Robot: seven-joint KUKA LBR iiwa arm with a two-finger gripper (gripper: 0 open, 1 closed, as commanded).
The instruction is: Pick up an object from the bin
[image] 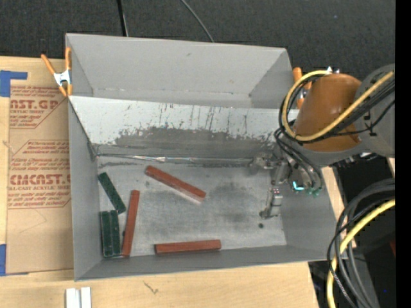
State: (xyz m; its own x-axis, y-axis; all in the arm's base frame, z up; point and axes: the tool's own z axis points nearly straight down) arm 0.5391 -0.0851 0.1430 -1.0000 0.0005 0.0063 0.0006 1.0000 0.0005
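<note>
My gripper [262, 190] hangs over the right part of the bin floor, open, with nothing between its fingers. One fingertip [268, 213] is low near the floor and the other [257, 165] sits by the back wall. The nearest loose thing is a red-brown bar [174, 182] with a pale end, lying aslant in the middle of the bin, well to the left of the gripper. A second red-brown bar [187, 246] lies flat along the front wall, below and left of the gripper.
At the bin's left side a third red-brown bar [131, 223] lies lengthwise beside a dark green block [110, 234]. Another dark green bar [111, 192] lies tilted above them. The arm with its orange cover and yellow cables comes in over the right rim.
</note>
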